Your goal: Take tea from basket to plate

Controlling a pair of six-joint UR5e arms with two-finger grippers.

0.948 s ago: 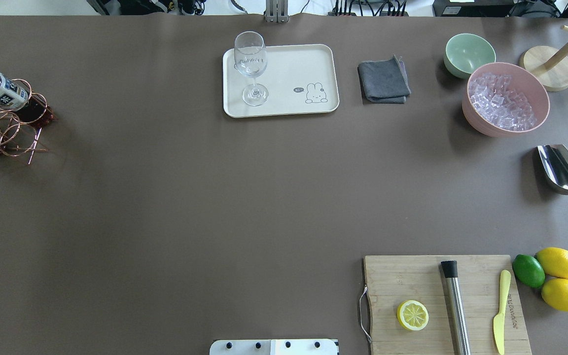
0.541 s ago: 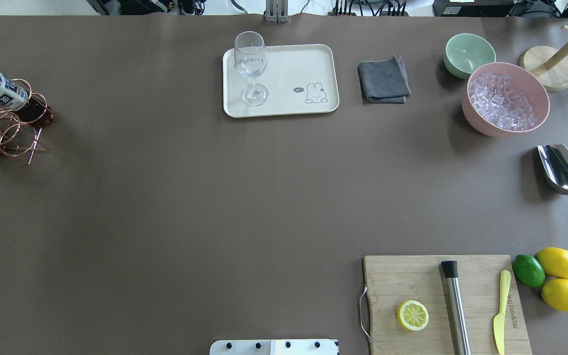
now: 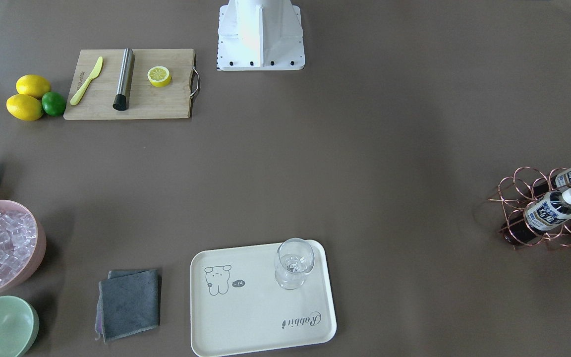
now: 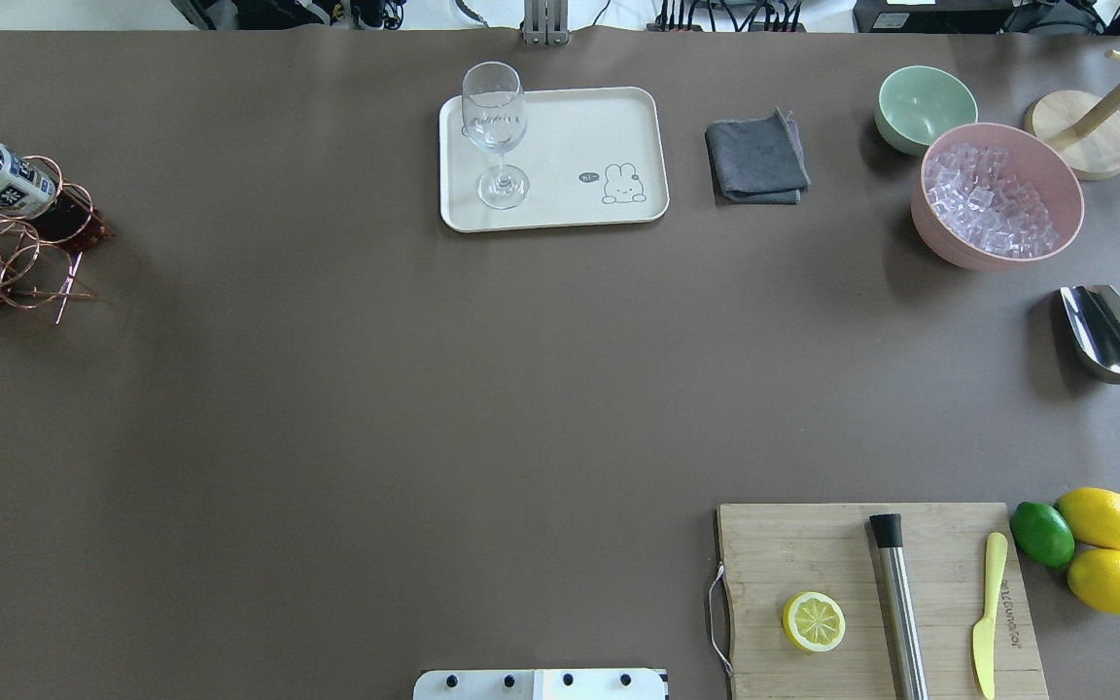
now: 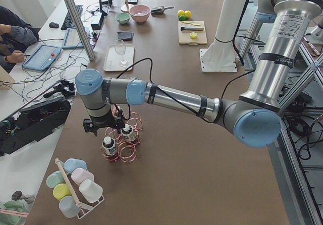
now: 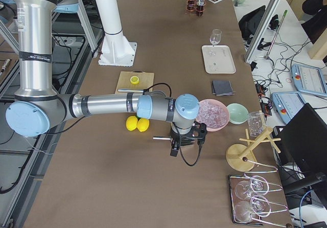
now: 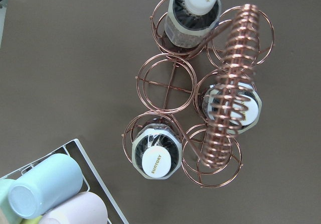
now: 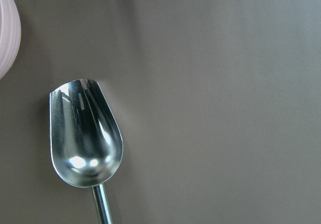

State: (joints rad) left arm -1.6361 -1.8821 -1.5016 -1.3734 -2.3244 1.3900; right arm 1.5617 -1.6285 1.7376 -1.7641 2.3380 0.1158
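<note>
Exterior left alone shows left claw (image 5: 107, 128) above basket (image 5: 126, 152).

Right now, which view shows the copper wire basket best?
Left wrist-mounted: it looks straight down on the basket, showing every ring, the coiled handle and three tea bottles. Overhead and front-facing crop it at the edge; exterior left has the left gripper over it; exterior right shows it tiny.

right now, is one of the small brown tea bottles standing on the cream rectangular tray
No, the cream rectangular tray holds only a clear wine glass.
</note>
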